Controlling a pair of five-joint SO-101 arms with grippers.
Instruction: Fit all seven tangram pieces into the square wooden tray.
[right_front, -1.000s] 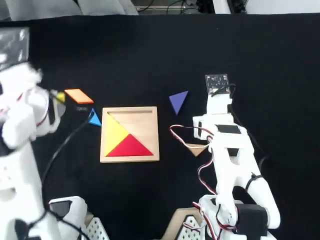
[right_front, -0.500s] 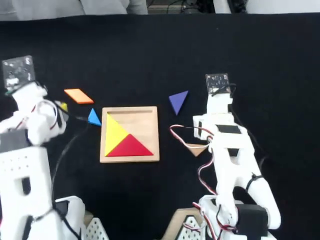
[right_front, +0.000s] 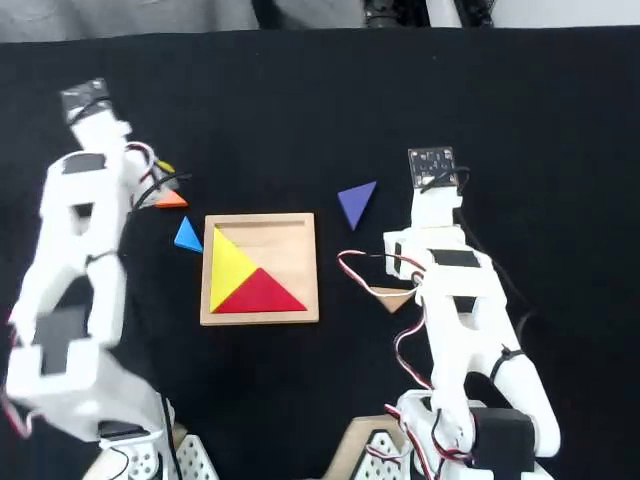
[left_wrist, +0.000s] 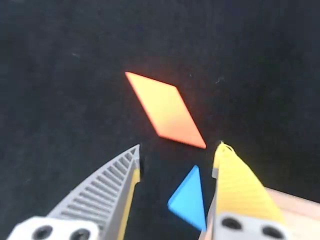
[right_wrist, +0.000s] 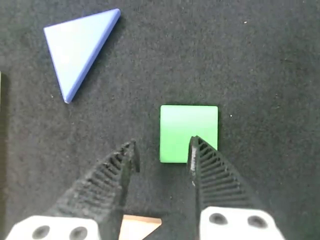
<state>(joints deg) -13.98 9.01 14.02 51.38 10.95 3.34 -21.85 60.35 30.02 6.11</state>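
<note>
The square wooden tray (right_front: 287, 242) holds a yellow triangle (right_front: 230, 266) and a red triangle (right_front: 261, 294). Just left of it lies a small blue triangle (right_front: 187, 236) (left_wrist: 190, 199), and beyond that an orange parallelogram (right_front: 171, 200) (left_wrist: 165, 110). My left gripper (right_front: 160, 188) (left_wrist: 180, 148) hovers open above these two pieces, holding nothing. A violet-blue triangle (right_front: 356, 203) (right_wrist: 75, 46), a green square (right_wrist: 188, 132) and a tan triangle (right_front: 392, 297) (right_wrist: 138, 227) lie right of the tray. My right gripper (right_wrist: 162, 146) stands open, one fingertip over the green square's edge.
Black cloth covers the whole table. The right arm's white body (right_front: 450, 290) stands over the area right of the tray, and the left arm (right_front: 80, 260) spans the left side. A corner of the tray (left_wrist: 297, 210) shows beside the yellow finger.
My left arm has swung from the table's left edge toward the tray and now covers most of the orange parallelogram in the high view. The right arm and all pieces have stayed put.
</note>
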